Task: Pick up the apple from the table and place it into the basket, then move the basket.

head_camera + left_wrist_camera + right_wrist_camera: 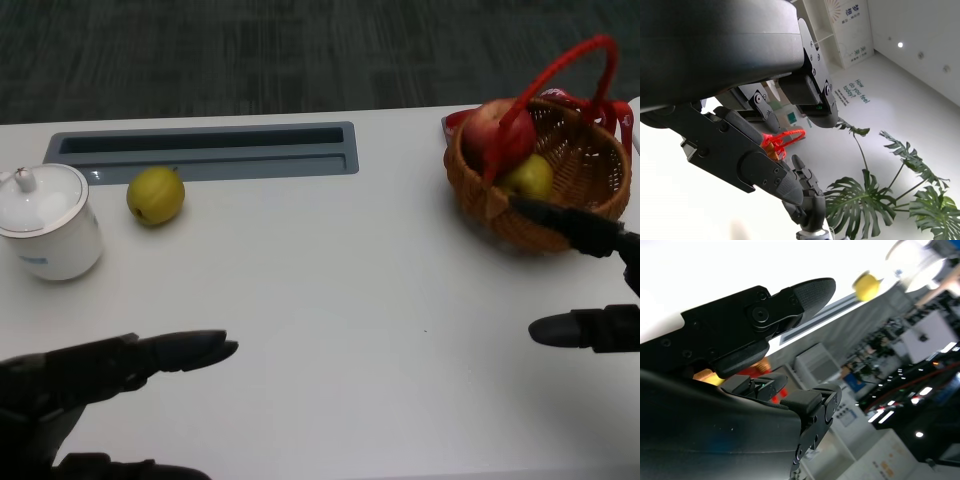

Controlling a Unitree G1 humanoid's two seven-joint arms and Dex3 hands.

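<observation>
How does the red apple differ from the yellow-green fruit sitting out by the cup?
The red apple lies inside the wicker basket at the table's right; the yellow-green fruit sits bare on the table near the white lidded cup. The apple is red and partly hidden by the basket's red handle; the fruit by the cup is in full view. Both are roundish, and neither hand touches them.

Basket (pixel 500 205): woven wicker, rough; handle (pixel 560 70) red, wrapped w/ cord. Apple (pixel 497 135): smooth, slight sheen. Cup (pixel 45 222): glossy white ceramic. Table (pixel 330 300): matt, smooth. Hands: matt black plastic.
</observation>
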